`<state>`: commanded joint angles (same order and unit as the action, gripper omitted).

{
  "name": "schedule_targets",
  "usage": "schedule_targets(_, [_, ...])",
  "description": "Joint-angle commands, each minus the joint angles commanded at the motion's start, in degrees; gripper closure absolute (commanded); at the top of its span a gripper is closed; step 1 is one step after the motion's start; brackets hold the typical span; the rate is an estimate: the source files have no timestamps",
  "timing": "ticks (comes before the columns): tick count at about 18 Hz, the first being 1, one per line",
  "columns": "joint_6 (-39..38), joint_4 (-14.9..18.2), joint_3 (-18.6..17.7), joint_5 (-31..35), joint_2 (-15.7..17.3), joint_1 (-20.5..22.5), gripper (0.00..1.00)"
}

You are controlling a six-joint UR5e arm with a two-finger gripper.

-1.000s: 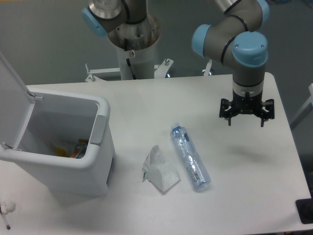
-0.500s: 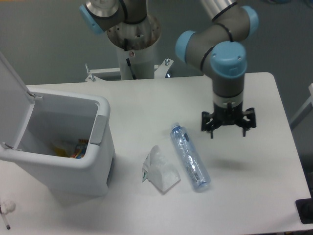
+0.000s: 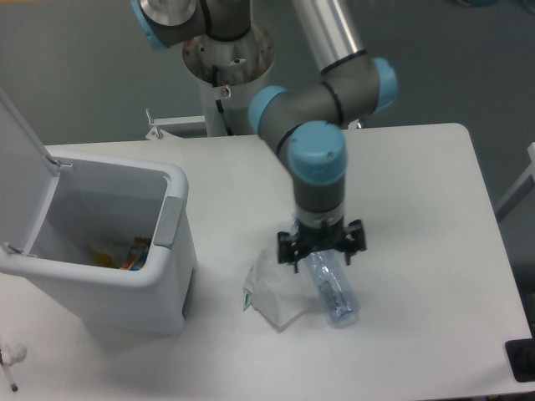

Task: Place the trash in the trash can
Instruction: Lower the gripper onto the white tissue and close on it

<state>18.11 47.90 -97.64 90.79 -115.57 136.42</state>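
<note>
A white table (image 3: 418, 167) stands before a plain grey wall, with the robot's base pillar (image 3: 227, 75) behind its far edge. The gripper (image 3: 322, 248) hangs spread wide over the top end of a crushed clear bottle (image 3: 333, 288), holding nothing. Just left of the bottle lies a crumpled white wrapper (image 3: 272, 292). At the table's left stands a white trash can (image 3: 109, 251), lid (image 3: 21, 167) flipped up, colourful scraps inside.
</note>
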Motion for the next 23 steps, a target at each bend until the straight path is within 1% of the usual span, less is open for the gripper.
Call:
schedule_targets(3, [-0.79,0.09,-0.44,0.44,-2.37,-3.60,0.00])
schedule_targets(6, [-2.38,0.09,0.17,0.35,-4.57,-4.06,0.00])
schedule_targets(8, [-2.38,0.17,0.35,0.00,-5.10,-4.06,0.50])
schedule_targets(9, [-2.38,0.18,0.44,-0.09,-5.19,-4.06,0.78])
schedule_targets(10, [-2.38,0.18,0.35,-0.17,-5.28,-4.06,1.00])
schedule_targets(14, [-2.11,0.18,0.79,-1.31,-4.75,-3.00,1.00])
schedule_targets(16, [-2.38,0.26,0.88,-3.33,-4.40,-1.95,1.00])
schedule_targets(19, [-2.82,0.26,2.10,-7.63,-4.23,-0.55,1.00])
schedule_targets(21, [-3.60,0.26,2.81,-9.66,-2.39,-0.02,1.00])
schedule_targets(23, [-4.66,0.26,4.21,-13.16,-0.37,1.56,1.00])
